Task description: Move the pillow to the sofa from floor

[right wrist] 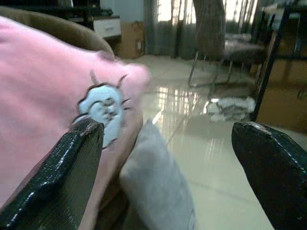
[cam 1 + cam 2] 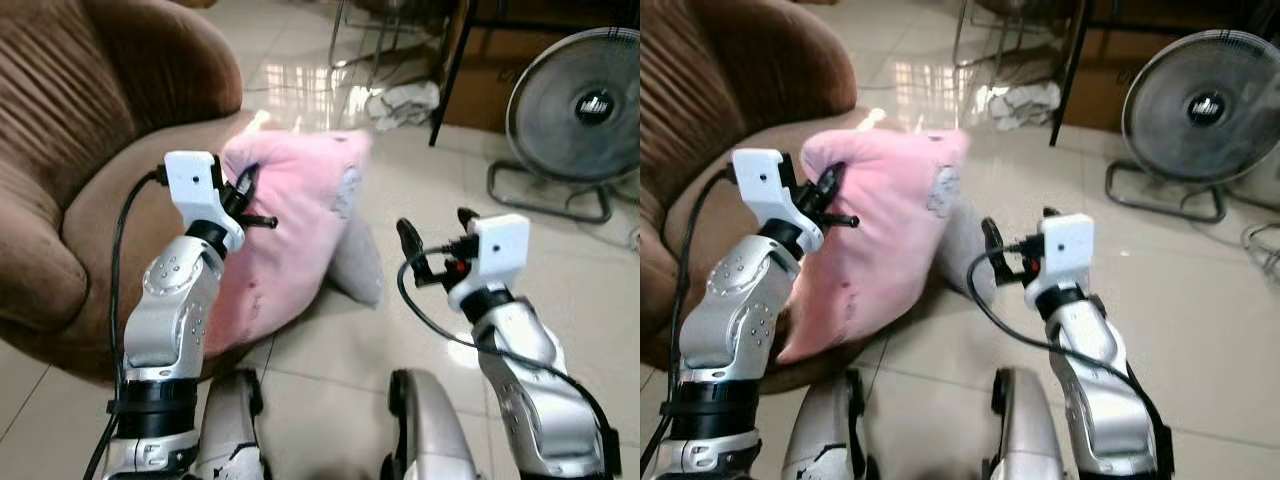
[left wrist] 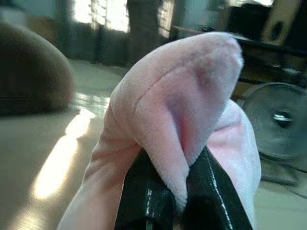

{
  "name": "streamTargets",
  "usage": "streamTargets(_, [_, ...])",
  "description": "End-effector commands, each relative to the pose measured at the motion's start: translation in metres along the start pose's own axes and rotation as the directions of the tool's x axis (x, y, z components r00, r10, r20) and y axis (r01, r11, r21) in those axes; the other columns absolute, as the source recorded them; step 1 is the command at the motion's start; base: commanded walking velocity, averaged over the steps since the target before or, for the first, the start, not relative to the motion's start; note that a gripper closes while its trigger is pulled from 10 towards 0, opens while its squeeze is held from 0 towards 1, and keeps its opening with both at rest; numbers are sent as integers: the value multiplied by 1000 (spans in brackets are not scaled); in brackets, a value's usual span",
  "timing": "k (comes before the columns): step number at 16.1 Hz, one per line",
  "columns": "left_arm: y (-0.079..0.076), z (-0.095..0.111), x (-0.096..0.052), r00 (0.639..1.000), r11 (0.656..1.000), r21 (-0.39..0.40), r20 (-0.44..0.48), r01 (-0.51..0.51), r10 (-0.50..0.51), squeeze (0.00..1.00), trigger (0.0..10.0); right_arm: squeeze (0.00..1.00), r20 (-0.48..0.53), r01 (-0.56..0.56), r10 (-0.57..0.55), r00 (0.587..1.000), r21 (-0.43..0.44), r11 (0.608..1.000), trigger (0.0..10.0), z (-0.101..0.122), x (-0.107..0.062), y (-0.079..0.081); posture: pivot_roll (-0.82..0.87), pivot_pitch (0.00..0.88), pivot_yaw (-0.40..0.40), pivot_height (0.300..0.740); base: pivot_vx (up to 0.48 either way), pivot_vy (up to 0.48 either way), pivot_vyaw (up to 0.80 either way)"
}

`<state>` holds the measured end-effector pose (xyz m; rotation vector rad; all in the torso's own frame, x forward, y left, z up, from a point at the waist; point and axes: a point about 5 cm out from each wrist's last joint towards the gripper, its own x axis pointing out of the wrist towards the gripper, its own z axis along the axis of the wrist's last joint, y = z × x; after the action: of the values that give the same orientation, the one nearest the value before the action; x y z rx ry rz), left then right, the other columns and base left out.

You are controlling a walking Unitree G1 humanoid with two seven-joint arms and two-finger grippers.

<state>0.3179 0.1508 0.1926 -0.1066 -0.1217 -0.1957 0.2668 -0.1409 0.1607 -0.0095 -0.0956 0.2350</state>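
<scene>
One pink pillow [image 2: 290, 235], pinched at its left edge by the left tool [image 2: 243, 203], leans on the sofa [image 2: 90, 200] seat's front edge, sofa lying left; right tool [image 2: 437, 245] spread, just right.

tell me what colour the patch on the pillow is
Pale blue patch on the pink pillow, clearest in the right wrist view.

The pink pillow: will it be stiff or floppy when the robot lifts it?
Probably floppy: the pillow folds where the left gripper pinches it. Likely light, since one pinch at an edge holds it up. Its plush cover looks grippy, so slipping seems unlikely.
</scene>
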Motion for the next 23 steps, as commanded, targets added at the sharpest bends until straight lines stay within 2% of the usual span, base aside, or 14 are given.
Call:
streamTargets(1, [1,16,-1,997,998,56,70,-31,27,0,10000,0,-4,14,-14,1000,-6,1000,10000,-2,2,-2,-57,0,4,627,0,0,0])
streamTargets(4, [-3,1,-4,999,993,112,32,-19,15,0,10000,0,-65,1,-3,998,-21,1000,10000,-11,6,0,-55,0,9,657,0,0,0])
streamTargets(5, [-9,-2,-3,1000,995,96,26,-14,11,0,10000,0,-82,-16,13,997,-35,999,10000,-17,5,1,-55,0,10,672,0,0,0])
streamTargets(7, [-19,-2,1,999,992,118,18,33,-36,0,10000,0,-74,-6,4,997,-27,1000,10000,-17,5,0,-60,0,20,692,0,0,0])
streamTargets(11, [-23,-3,4,997,986,151,38,67,-73,0,10000,0,-70,16,-17,997,-15,1000,10000,-18,3,0,-74,0,39,737,0,0,0])
streamTargets(15, [-22,-7,6,998,985,160,31,57,-62,0,10000,0,-84,25,-27,996,-20,999,10000,-21,2,-4,-80,0,34,740,0,0,0])
streamTargets(17, [-20,-8,6,998,984,172,26,48,-53,0,10000,0,-108,37,-43,993,-53,998,10000,-24,4,-8,-73,0,21,740,0,0,0])
streamTargets(21, [-18,-8,8,998,983,177,35,40,-47,0,10000,0,-107,27,-33,994,-54,998,10000,-27,8,-6,-63,0,12,740,142,0,0])
streamTargets(23, [-18,-9,9,998,982,185,27,46,-52,0,10000,0,-111,1,-13,994,-109,994,10000,-27,8,-3,-63,0,12,740,360,0,238])
